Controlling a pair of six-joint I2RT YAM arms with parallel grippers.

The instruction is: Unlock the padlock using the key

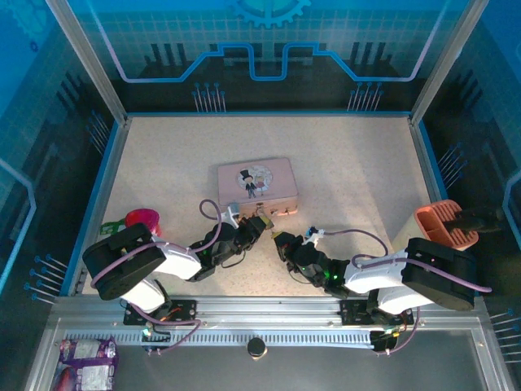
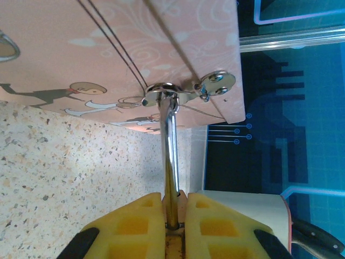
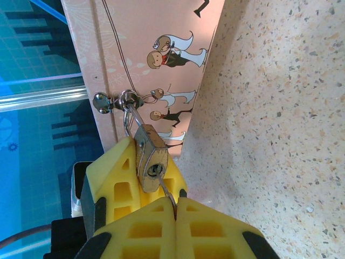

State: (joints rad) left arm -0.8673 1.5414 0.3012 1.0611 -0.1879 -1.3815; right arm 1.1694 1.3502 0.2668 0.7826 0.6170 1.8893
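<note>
Padlock (image 3: 152, 156), hanging from the hasp (image 3: 110, 101) of a pink tin (image 3: 161, 32), sits pinched in the closed left gripper (image 2: 173, 205); the right gripper (image 3: 175, 208) clamps tight on the key (image 3: 167, 192), tip at the keyhole. We judge an off-axis twist could bend the slim key or slip it free, or drag the tin across the table (image 3: 280, 108). We read no writing, only cartoon couples.

No word, number or brand can be read. The tin (image 1: 257, 184) bears only cartoon figures and swirls. The purple packet (image 1: 88, 358) has pale print, too small to make out. The padlock (image 3: 151, 156) and key (image 3: 166, 190) show no legible stamp. The blue back wall (image 1: 326, 41) carries line patterns and a gear shape, not letters.
</note>
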